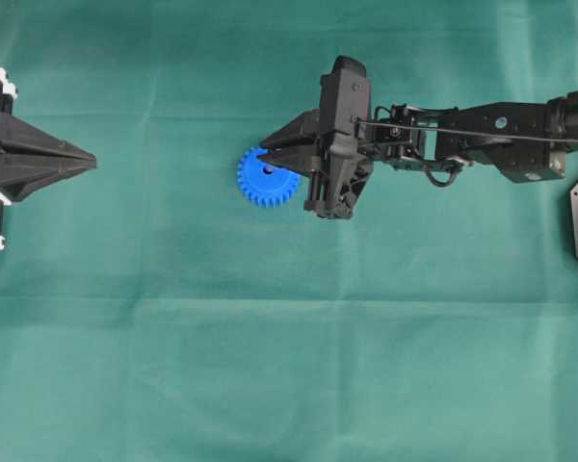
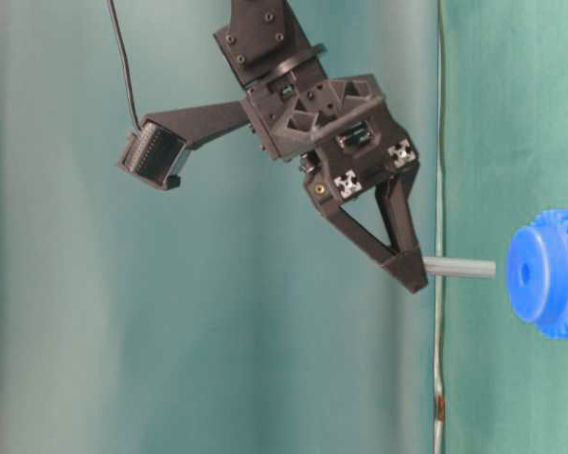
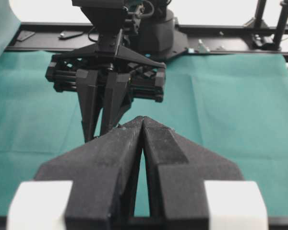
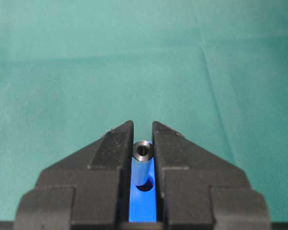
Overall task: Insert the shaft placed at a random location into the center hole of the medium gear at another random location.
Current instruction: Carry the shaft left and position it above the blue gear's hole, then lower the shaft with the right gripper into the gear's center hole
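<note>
Your right gripper [image 4: 143, 139] holds the shaft [image 4: 142, 165] clamped in its jaws above the blue gear [image 1: 267, 177] on the table, your left gripper [image 3: 142, 125] is closed and empty, so next lower the shaft straight into the center hole [image 2: 524, 271].

Green cloth-covered table [image 1: 289, 366]; blue medium gear [image 1: 262, 183] on it.

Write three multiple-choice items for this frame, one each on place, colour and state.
1. Where is the right gripper? A over the medium gear B at the cloth's far edge C beside the left gripper
2. What colour is the gear? A red B blue C white
3. What is the shaft doing? A lying on the cloth B seated in the center hole C clamped between the right fingers

Key: 1 A, overhead its tips overlap the gear; 2 B, plainly blue; 3 C, the wrist view shows it pinched and the hole open.
</note>
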